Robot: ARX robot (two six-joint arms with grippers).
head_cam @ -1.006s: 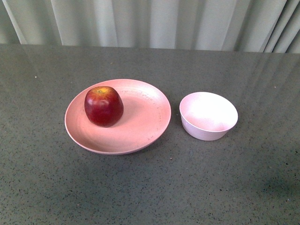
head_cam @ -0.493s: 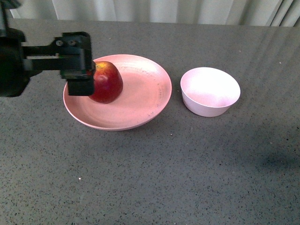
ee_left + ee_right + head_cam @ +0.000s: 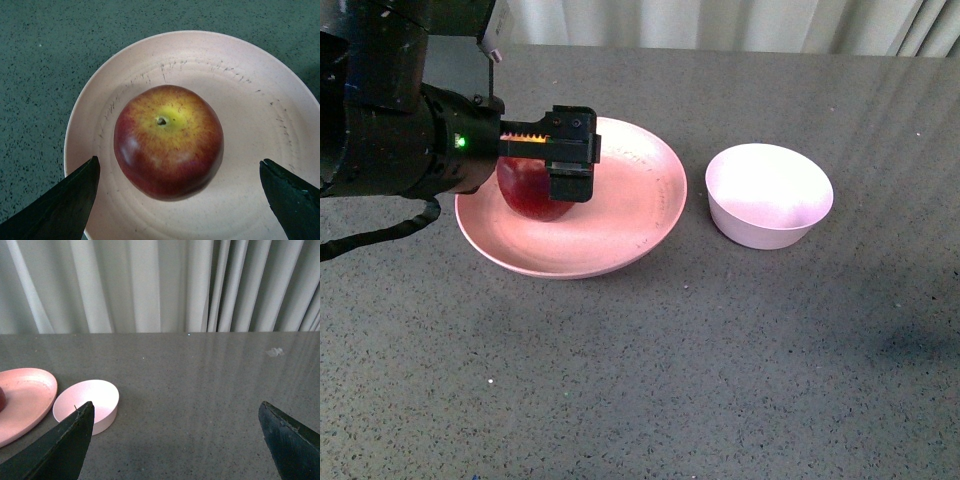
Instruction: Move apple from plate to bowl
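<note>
The dark red apple (image 3: 524, 192) sits on the left part of the salmon-pink plate (image 3: 620, 250). My left gripper (image 3: 556, 170) hangs open right over the apple and hides its top in the front view. In the left wrist view the apple (image 3: 168, 140), stem dip up, lies between the two spread fingers (image 3: 70, 205), with clear gaps on both sides, on the plate (image 3: 240, 95). The small pale pink bowl (image 3: 770, 195) stands empty to the right of the plate. My right gripper (image 3: 175, 407) is open and empty above bare table, off to the right of the bowl (image 3: 87, 402).
The things stand on a dark grey speckled table (image 3: 670, 380). A pale pleated curtain (image 3: 160, 285) hangs behind its far edge. The left arm's black body (image 3: 390, 110) fills the upper left of the front view. The plate's edge (image 3: 25, 400) also shows in the right wrist view.
My left arm has come further in from the left. Its gripper moved right from the apple's left side to over the apple. Plate, apple and bowl have not moved in the last half second.
</note>
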